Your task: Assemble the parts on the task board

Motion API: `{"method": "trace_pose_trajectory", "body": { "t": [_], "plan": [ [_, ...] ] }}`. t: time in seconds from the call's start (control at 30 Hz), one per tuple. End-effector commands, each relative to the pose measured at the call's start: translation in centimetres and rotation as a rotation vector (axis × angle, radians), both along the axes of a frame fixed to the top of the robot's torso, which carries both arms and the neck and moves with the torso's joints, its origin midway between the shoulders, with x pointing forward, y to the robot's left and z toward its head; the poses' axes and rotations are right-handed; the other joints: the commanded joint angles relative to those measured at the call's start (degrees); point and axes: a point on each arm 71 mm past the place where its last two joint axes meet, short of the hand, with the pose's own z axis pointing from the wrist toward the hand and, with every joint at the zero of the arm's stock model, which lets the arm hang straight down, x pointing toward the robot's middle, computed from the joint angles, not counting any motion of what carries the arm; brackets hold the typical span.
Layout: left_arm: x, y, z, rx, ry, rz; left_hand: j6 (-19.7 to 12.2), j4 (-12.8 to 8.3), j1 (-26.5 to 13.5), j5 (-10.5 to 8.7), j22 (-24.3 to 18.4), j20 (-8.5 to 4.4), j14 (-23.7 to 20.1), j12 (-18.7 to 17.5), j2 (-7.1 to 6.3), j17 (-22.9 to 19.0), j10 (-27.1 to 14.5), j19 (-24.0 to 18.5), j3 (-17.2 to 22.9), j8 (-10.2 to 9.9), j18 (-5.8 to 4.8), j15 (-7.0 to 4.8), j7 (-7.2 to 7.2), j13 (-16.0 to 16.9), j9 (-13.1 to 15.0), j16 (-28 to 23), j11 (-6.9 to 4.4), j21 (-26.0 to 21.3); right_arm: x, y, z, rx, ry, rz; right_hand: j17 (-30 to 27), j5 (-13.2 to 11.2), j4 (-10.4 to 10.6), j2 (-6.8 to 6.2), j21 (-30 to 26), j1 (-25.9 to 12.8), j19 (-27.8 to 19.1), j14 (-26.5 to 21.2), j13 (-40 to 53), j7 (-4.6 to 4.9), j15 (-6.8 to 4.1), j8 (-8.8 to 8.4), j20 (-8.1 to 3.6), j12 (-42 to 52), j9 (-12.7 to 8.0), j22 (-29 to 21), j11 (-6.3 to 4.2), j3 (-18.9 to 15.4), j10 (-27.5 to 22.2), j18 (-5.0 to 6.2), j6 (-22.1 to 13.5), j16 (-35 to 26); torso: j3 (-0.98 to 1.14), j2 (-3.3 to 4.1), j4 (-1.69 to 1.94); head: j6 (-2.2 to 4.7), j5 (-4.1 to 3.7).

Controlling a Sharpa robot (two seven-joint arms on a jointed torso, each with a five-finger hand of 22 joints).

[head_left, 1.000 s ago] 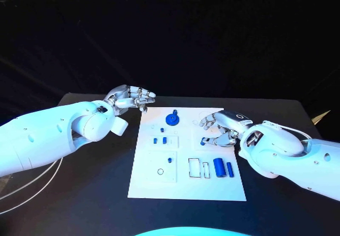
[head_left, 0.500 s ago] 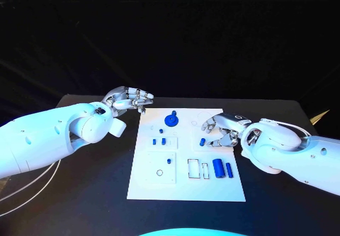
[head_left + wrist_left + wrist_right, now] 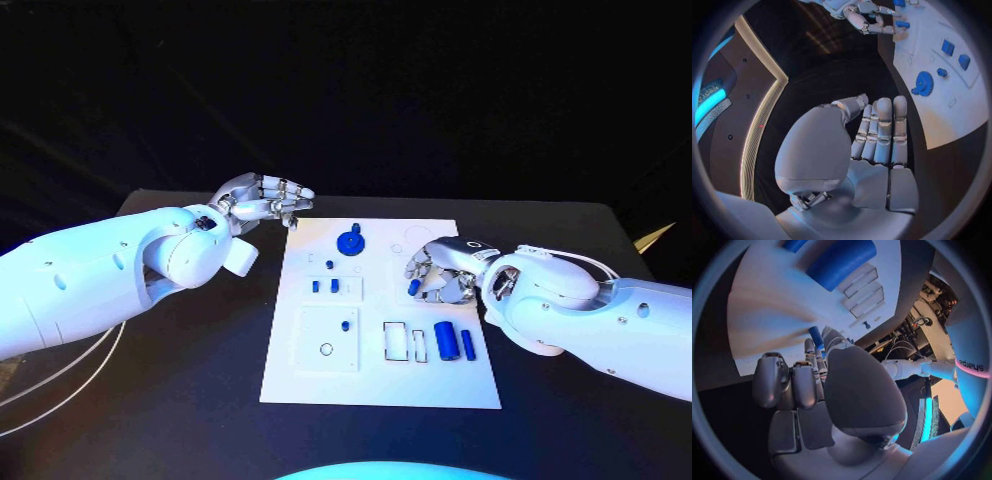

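Closest to the robot on the white board (image 3: 378, 385) there's a fat blue cylinder (image 3: 446, 341) with a thinner blue rod (image 3: 466, 343) right next to it, both lying flat beside two outlined rectangular slots (image 3: 394, 340). To their left is a raised square plate with a small blue peg (image 3: 346, 325) standing in it and a little ring (image 3: 326, 349) on it. Going further out, two short blue pieces (image 3: 326, 286) sit in another shallow plate. About level with those, the right hand (image 3: 438, 270) is over the board's right side with its fingers curled above a small blue part (image 3: 417, 285); the right wrist cam shows that better, a blue part (image 3: 815, 335) visible past the fingertips, not pinched. Past that is the blue gear (image 3: 349, 241), flat near the far edge; the left wrist cam shows its toothed rim (image 3: 924, 83) much more clearly. The left hand (image 3: 265, 203) hangs off the board's far left corner, fingers curled in, and its own cam shows them (image 3: 882, 131) folded together holding nothing.
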Motion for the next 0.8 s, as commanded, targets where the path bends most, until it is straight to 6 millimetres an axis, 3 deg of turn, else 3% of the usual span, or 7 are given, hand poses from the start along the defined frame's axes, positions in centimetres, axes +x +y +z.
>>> {"method": "trace_pose_trajectory", "body": {
  "t": [0.03,0.37,0.8],
  "plan": [
    [-0.02,-0.19,0.09,-0.007,-0.001,-0.012,-0.4,0.03,-0.59,0.07,-0.08,0.04,-0.1,-0.17,-0.09,-0.09,-0.36,0.54,-0.42,0.22,0.8,0.29,0.13,-0.09,0.1,-0.18,-0.15,-0.31,-0.01,0.13,-0.02,0.0,-0.014,0.016,0.15,-0.1,0.03,-0.06,0.92,-0.63,0.66,1.39,-0.21,-0.03,-0.42,-0.14,0.03,-0.67,-0.26,0.66,-0.07,2.32,1.14,-0.26,0.84,0.25,-0.02,0.01,-0.03,-0.03,0.01],
    [-0.02,-0.22,0.07,-0.007,0.0,-0.014,-0.42,0.07,-0.62,0.07,-0.11,0.05,-0.1,-0.16,-0.07,-0.09,-0.38,0.56,-0.44,0.24,0.8,0.3,0.14,-0.1,0.1,-0.18,-0.15,-0.35,0.01,0.38,-0.02,0.022,-0.032,0.011,0.58,-0.21,-0.36,-1.4,3.98,-2.6,1.77,1.61,0.01,-0.17,-0.71,0.52,-0.22,-2.11,-0.4,3.51,-0.37,12.24,5.46,-0.92,4.37,0.71,0.02,0.0,0.03,-0.21,0.01],
    [-0.04,-0.22,0.05,-0.007,0.003,-0.015,-0.44,0.16,-0.68,0.07,-0.15,0.06,-0.1,-0.14,-0.03,-0.09,-0.39,0.57,-0.47,0.27,0.8,0.31,0.15,-0.12,0.11,-0.17,-0.13,-0.4,-0.01,0.75,-0.52,-0.012,-0.044,-0.002,0.9,-0.38,-3.34,-1.1,5.33,-3.56,2.14,1.7,0.23,-0.91,-1.2,3.58,-0.66,-3.5,1.43,4.9,-1.01,19.36,8.22,-1.19,9.03,1.04,-0.02,-0.03,0.01,-0.55,0.03]
  ]
}}
